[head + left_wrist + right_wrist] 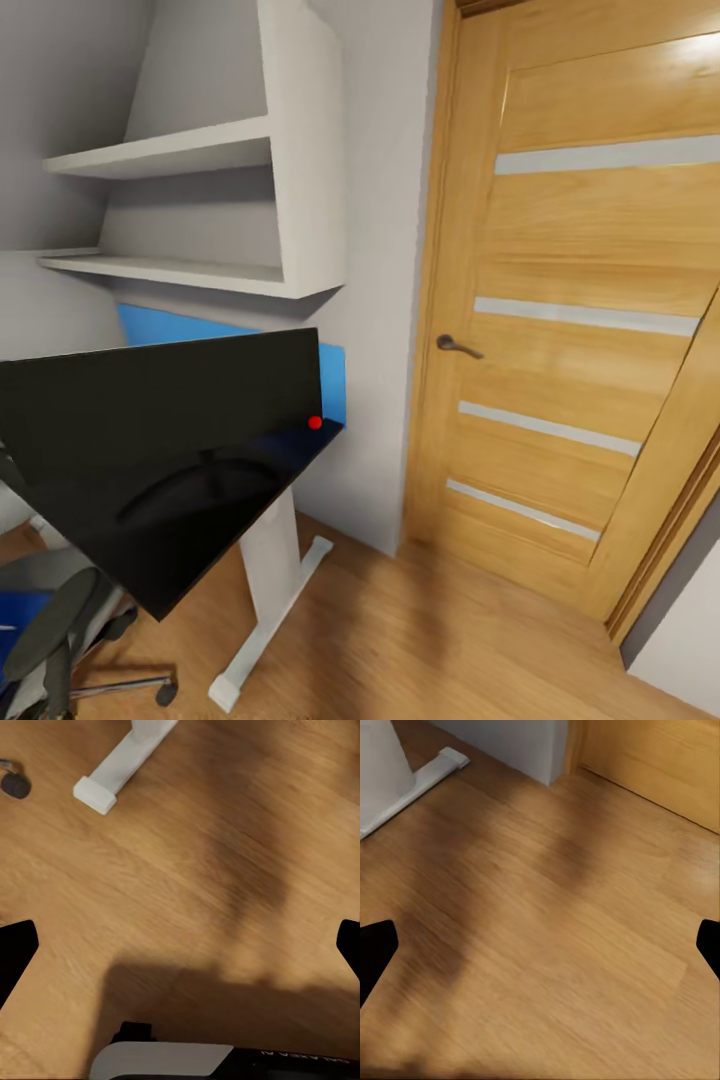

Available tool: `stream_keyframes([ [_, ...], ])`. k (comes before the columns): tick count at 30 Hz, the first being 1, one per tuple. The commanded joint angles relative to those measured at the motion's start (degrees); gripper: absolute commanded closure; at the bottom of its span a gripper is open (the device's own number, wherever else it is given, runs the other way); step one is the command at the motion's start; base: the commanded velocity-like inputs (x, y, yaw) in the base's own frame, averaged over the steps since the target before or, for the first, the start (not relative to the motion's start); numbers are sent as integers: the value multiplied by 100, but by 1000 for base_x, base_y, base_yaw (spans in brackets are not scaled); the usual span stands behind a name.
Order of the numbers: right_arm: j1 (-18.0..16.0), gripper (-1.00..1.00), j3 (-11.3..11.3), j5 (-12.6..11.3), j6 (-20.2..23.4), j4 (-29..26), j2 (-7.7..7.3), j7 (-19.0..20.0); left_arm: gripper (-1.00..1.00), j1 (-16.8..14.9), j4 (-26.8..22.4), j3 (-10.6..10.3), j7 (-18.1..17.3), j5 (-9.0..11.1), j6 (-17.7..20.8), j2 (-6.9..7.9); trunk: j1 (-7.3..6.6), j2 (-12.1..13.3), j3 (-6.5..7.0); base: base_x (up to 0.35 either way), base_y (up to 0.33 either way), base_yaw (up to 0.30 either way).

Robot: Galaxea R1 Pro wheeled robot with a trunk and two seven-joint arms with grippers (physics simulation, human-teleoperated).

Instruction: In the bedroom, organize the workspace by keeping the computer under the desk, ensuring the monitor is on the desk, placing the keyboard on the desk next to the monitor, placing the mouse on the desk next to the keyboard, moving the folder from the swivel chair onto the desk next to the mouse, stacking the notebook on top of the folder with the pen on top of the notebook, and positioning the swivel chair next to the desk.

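The monitor (160, 410), a wide black screen with a red dot at its lower right corner, stands on the desk (190, 570), whose black top rests on a white pedestal leg (270, 570). At the lower left is the swivel chair (50, 625), with a bright blue folder (15, 620) lying on its seat, cut off by the picture's left edge. My left gripper (180, 945) is open above bare plank floor, near the desk's white foot (112, 776) and a chair castor (15, 786). Over the floor by the pedestal leg (382, 772), my right gripper (540, 945) is also open.
An oak door (590, 330) with a lever handle (455, 346) is shut at the right. White wall shelves (200, 210) hang above the desk, and a blue panel (335, 385) runs along the wall behind it. Wood floor lies between desk and door.
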Motion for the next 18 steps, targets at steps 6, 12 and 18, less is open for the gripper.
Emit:
stream_keyframes([
  [6, -5, -100, 12, 219, -16, 81, -1, -8, -100, 3, -10, 4, -7, 35, -1, -2, 1, -4, -6, 0, 0, 290],
  [12, -5, -100, 12, 249, -16, 89, -1, -8, -100, 3, -10, 4, -5, 35, -1, -2, 1, -4, -6, 0, 0, 290],
  [18, -5, -100, 12, 252, -16, 90, -1, -8, -100, 3, -10, 4, -5, 35, 1, -2, 1, -4, -6, 0, 0, 291],
])
